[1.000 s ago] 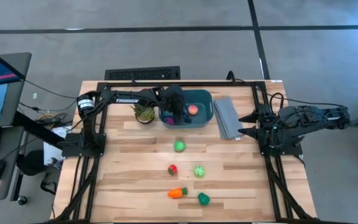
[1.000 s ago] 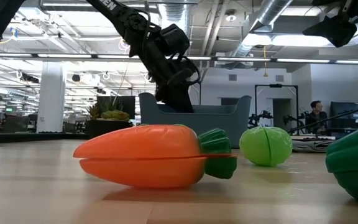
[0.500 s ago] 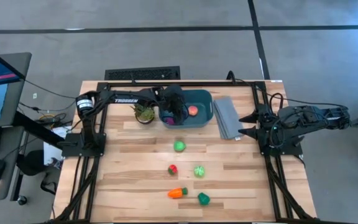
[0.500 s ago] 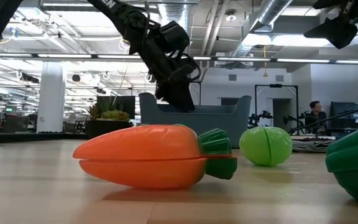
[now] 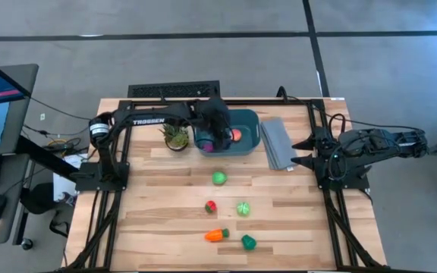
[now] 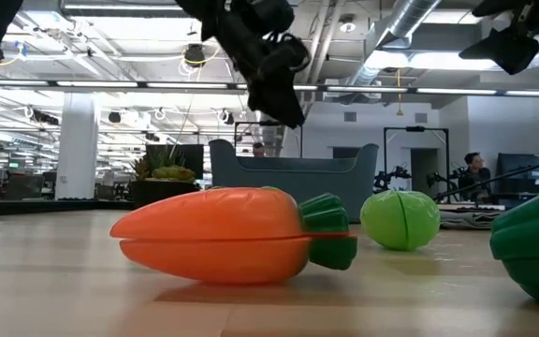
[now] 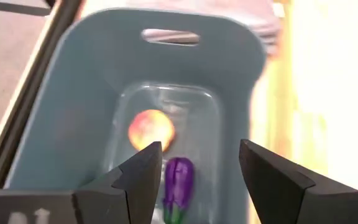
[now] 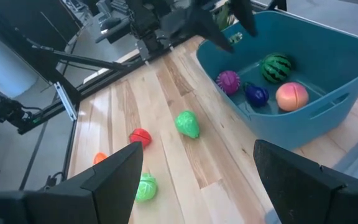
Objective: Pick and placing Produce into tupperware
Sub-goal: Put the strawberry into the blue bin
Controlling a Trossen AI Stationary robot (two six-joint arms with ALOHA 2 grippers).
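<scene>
I see the wooden surface [image 5: 165, 220] with the teal tupperware [image 5: 250, 144] at its far side. Four pieces already lie in it: watermelon [image 8: 276, 65], peach [image 8: 292, 96], eggplant [image 7: 179, 180], magenta piece [image 8: 227, 81]. My left end effector [image 7: 194, 177] hangs above the tub, spread and empty; the right end effector [image 8: 197, 180] waits spread at the right edge. By my count five remain: carrot [image 5: 215, 235], strawberry [image 5: 211, 206] and three green pieces.
</scene>
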